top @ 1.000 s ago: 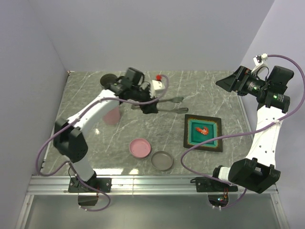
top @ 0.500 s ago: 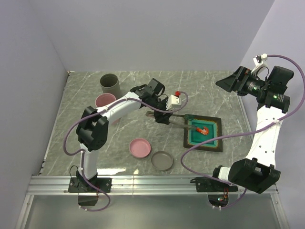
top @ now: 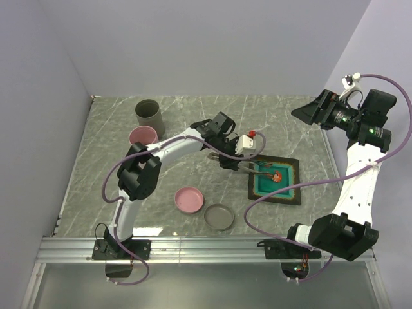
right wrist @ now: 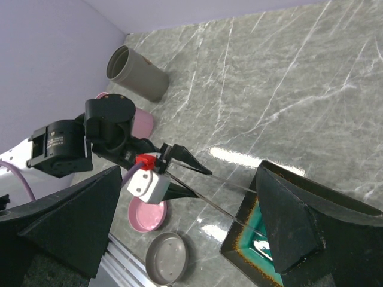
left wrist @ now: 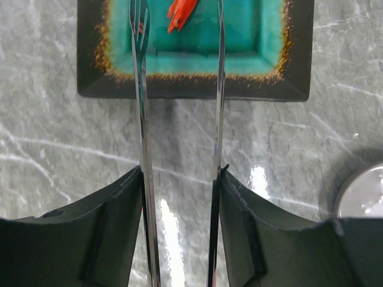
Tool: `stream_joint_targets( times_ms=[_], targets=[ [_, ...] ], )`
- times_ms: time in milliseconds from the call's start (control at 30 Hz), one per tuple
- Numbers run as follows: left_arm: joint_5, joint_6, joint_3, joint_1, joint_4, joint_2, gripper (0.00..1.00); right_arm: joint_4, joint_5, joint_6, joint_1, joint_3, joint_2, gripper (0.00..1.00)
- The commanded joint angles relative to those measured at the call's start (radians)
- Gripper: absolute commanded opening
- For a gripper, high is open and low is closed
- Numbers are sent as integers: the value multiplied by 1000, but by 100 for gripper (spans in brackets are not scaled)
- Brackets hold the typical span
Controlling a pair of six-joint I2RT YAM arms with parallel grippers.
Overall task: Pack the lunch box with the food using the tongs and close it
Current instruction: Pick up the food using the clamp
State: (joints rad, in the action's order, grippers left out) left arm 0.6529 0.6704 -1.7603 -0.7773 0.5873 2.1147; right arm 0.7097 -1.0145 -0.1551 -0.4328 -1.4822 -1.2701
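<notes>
From above, a grey-green marbled table (top: 129, 187) sits between plain lilac walls, with a metal rail along the near edge. The left gripper (top: 235, 159) pinches the tongs (top: 254, 168), reaching them over a dark square dish (top: 275, 198) with a teal centre, where the shrimp (top: 273, 175) lies. A grey cup (top: 149, 114) and a pink bowl (top: 143, 136) stand at the back left. A pink lid (top: 189, 199) and a grey lid (top: 219, 217) lie near the front. The right gripper (top: 309, 111) hangs high at the right, spread wide and holding nothing.

Left wrist: the fingers (left wrist: 114, 203) press on the tongs' two slim arms, which stand apart with the shrimp between them.

Right wrist: gleaming marble below, with the grey cup at the wall.
</notes>
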Motion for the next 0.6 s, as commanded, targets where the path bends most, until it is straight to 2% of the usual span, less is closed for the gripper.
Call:
stream_joint_targets(
  times_ms=[0, 300, 567],
  targets=[
    [5, 24, -50, -31, -54, 7, 55, -32, -15, 12, -9, 7, 14, 100],
    [-27, 92, -59, -57, 42, 39, 52, -26, -12, 20, -7, 8, 17, 100],
    [-56, 97, -31, -57, 25, 16, 52, -24, -12, 23, -7, 13, 17, 100]
  ],
)
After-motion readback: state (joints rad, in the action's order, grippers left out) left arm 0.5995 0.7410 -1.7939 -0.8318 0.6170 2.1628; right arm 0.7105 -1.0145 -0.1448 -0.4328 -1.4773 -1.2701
